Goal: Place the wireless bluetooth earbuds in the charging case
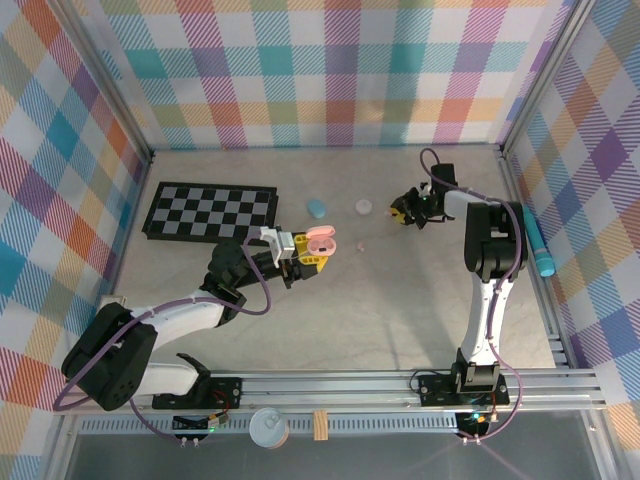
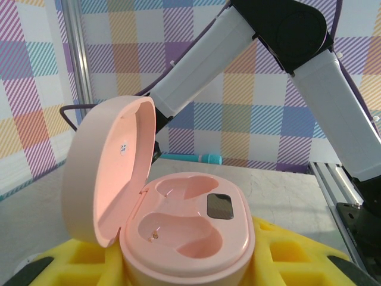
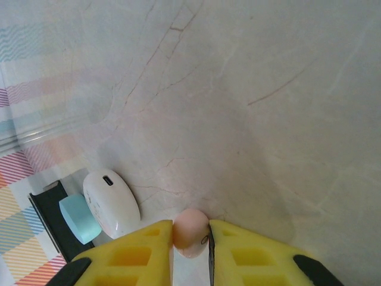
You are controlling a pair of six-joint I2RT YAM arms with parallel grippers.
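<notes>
The open case (image 2: 184, 232) is sitting in the left claw (image 1: 312, 258), right of the checkerboard (image 1: 210, 212), with a shut case (image 1: 317, 208) and a second shut case (image 1: 364, 207) lying behind it on the table (image 1: 400, 310), left of the right claw (image 1: 403, 212), which is pinching an earbud (image 3: 189, 229).

This is a robot test booth in a lab. Plaid cloth walls (image 1: 330, 70) hang on bare metal framing (image 1: 112, 80) around three sides of a marble-look tabletop (image 1: 380, 320). A cabled left arm (image 1: 190, 320) and right arm (image 1: 490, 250) are bolted to a rail (image 1: 350, 383) along the bottom edge.
</notes>
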